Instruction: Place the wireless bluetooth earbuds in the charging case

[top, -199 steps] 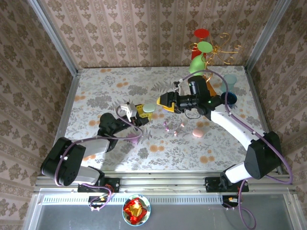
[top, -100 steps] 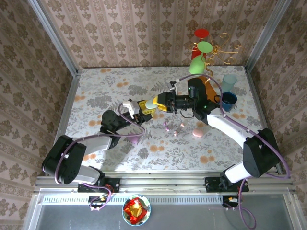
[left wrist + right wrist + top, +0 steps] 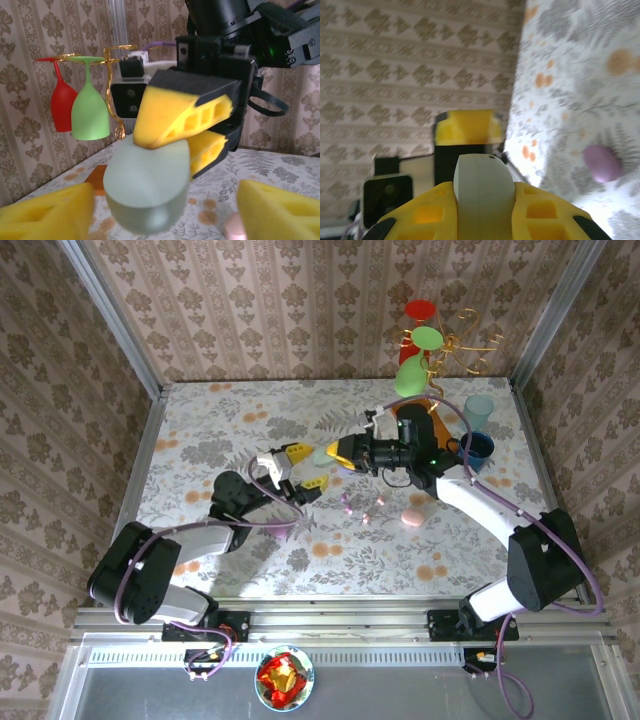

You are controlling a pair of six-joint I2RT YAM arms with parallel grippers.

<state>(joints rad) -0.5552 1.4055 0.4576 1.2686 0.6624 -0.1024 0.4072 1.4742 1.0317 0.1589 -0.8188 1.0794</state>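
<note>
Top external view, from the left: over the flowered table (image 3: 190,440) the left gripper (image 3: 303,468) stands spread, its yellow fingers clear of the charging case (image 3: 320,456), a mint round puck held off the surface. Just right of it, the right gripper (image 3: 333,452) pinches the case, and the left wrist view shows its fingers (image 3: 180,120) pressed above and below the puck. The earbuds (image 3: 348,503) lie loose on the table further right and nearer the bases, well apart from the case, with a pink case (image 3: 411,516) beyond them. My worry: a smooth round case gripped at one edge could swivel or slip out, and in falling it might scatter the tiny buds. Half a second ago the left gripper was clamped on the case while the right closed in; now the left has let go and the right alone carries it
</note>
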